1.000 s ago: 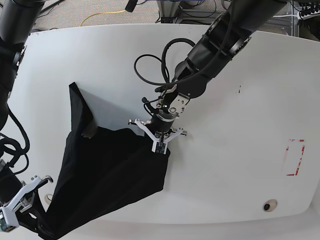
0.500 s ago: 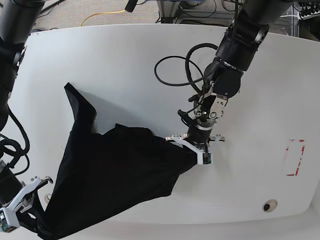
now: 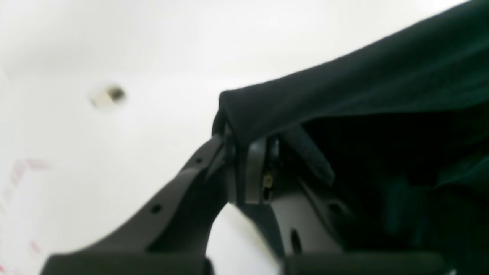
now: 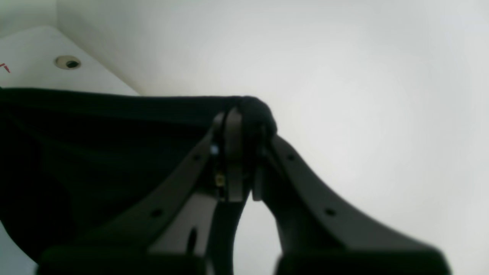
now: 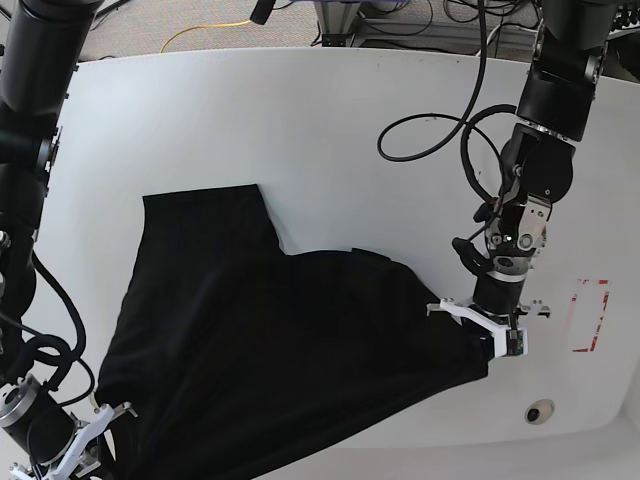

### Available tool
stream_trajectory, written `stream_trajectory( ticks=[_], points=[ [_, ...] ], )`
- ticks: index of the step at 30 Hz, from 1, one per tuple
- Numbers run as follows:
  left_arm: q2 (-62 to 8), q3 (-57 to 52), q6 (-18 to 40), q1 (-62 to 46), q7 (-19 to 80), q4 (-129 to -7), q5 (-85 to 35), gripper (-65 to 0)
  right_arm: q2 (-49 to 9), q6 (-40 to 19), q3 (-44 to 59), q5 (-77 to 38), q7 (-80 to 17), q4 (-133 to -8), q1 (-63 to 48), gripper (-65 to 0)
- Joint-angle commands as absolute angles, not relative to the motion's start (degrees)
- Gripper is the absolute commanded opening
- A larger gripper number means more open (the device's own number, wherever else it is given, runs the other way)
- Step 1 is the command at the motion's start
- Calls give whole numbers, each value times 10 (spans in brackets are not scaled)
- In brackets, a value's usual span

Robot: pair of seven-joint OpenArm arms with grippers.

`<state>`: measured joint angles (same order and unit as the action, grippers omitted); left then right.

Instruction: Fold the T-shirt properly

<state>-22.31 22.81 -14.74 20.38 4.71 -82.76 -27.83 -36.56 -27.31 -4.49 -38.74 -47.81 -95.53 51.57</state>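
The black T-shirt lies stretched over the white table from the lower left to the right, with a sleeve flat at the upper left. My left gripper is shut on its right corner, well above the table. In the left wrist view the fabric is pinched in the left gripper. My right gripper is shut on the shirt's lower left corner at the table's front edge. The right wrist view shows a cloth edge bunched over the right gripper.
A red tape rectangle marks the table just right of my left gripper. A small round hole sits near the front right edge. Black cables loop off the left arm above the table.
My left gripper has dragged the shirt's corner far to the right, spreading the fabric wide. The sleeve has flattened out. The right gripper has shifted slightly at the lower left.
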Motion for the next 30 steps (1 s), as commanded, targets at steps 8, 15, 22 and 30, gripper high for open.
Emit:
stream_trajectory(
  ticks=[8, 15, 22, 30],
  points=[
    [-369, 223, -151, 301, 32, -903, -368, -642, -352, -262, -80, -335, -455, -849, 659, -650],
    [-481, 223, -151, 366, 32, -962, -457, -640, -352, -262, -83, -335, -487, -834, 728, -650],
    [-538, 222, -151, 383, 51, -1035, -524, -639, -356, -291, -79, -335, -538, -877, 722, -650],
    [-487, 230, -151, 256, 100, -1082, -531, -578, -364, -291, 0, -333, -542, -936, 593, -650]
  ],
)
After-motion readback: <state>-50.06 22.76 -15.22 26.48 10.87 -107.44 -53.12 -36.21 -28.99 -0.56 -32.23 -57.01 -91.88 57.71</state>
